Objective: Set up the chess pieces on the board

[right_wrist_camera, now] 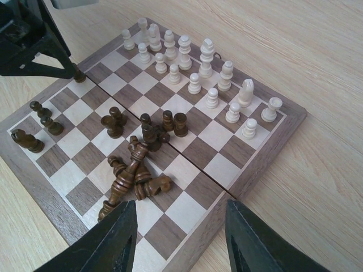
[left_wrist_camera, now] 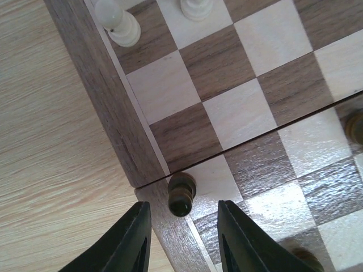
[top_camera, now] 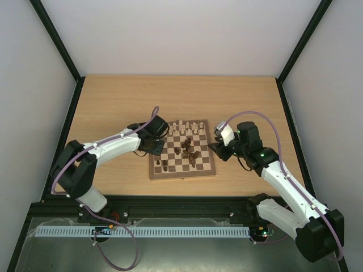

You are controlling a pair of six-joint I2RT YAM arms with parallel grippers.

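Observation:
The board (top_camera: 181, 173) lies in the middle of the table, between the two arms. Cream chess pieces (right_wrist_camera: 187, 62) stand in two rows along its far side. Dark chess pieces (right_wrist_camera: 133, 170) lie toppled in a heap in the middle, with a few upright near the left edge. My left gripper (left_wrist_camera: 184, 204) is open at the board's left border, and a small dark pawn (left_wrist_camera: 181, 194) stands just ahead of its fingertips with a gap on both sides. My right gripper (right_wrist_camera: 181, 202) hangs open over the board's right edge with nothing in it.
The board's raised brown border (left_wrist_camera: 108, 102) runs under the left gripper. Two cream pieces (left_wrist_camera: 116, 20) stand at the far corner in the left wrist view. Bare wooden table (top_camera: 113, 102) surrounds the board, and black frame posts line both sides.

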